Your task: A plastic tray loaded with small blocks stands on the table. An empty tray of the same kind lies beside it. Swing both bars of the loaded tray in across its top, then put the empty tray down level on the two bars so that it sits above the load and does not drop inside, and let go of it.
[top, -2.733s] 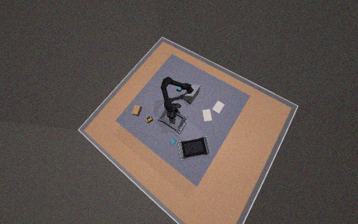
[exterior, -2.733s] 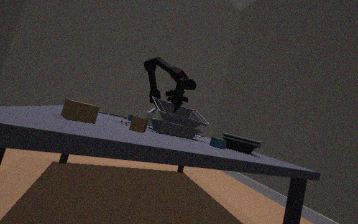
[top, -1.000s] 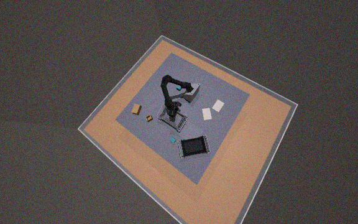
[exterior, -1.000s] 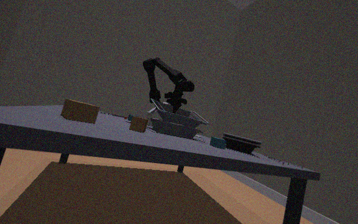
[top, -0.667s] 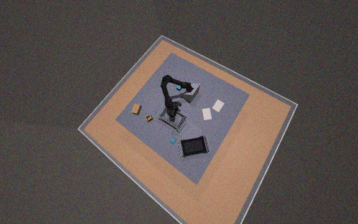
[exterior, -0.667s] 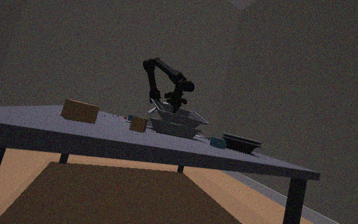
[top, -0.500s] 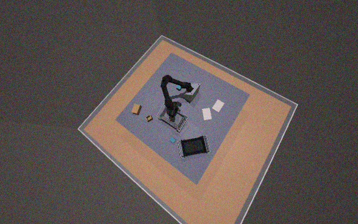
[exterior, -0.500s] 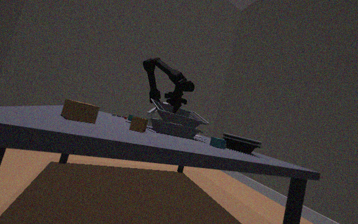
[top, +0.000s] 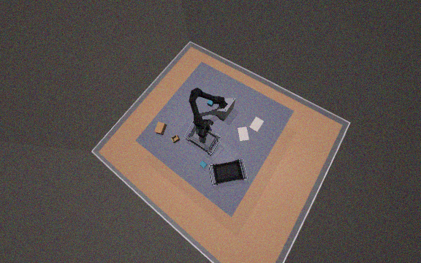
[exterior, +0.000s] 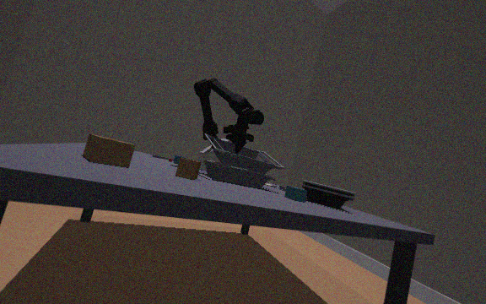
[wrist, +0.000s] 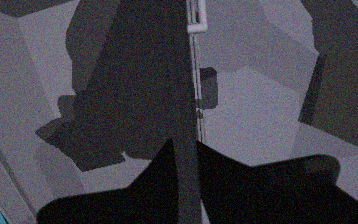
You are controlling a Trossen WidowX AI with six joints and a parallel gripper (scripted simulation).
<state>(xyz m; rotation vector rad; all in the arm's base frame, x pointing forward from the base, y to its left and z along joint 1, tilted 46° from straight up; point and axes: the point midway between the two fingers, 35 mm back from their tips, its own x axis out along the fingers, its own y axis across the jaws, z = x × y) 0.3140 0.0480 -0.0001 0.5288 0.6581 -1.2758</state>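
My gripper (top: 202, 141) (exterior: 237, 151) (wrist: 179, 143) is shut on a side wall of a grey tray (exterior: 243, 159) (wrist: 185, 95), which shows nearly edge-on in the wrist view. This tray is above a second grey tray (exterior: 236, 174) standing on the table. The upper tray looks slightly tilted in the exterior view, and its wire bars stick out at its ends. From above the two trays overlap and the arm covers part of them. I cannot tell whether the upper one touches the lower one. The lower tray's bars and load cannot be made out.
A black tray (top: 228, 172) (exterior: 327, 198) stands to one side, with a teal block (top: 203, 164) (exterior: 295, 193) near it. Two brown blocks (top: 160, 128) (exterior: 109, 151) (top: 175, 139) (exterior: 188, 169) are on the other side. Two white sheets (top: 256, 124) (top: 243, 134) lie farther off.
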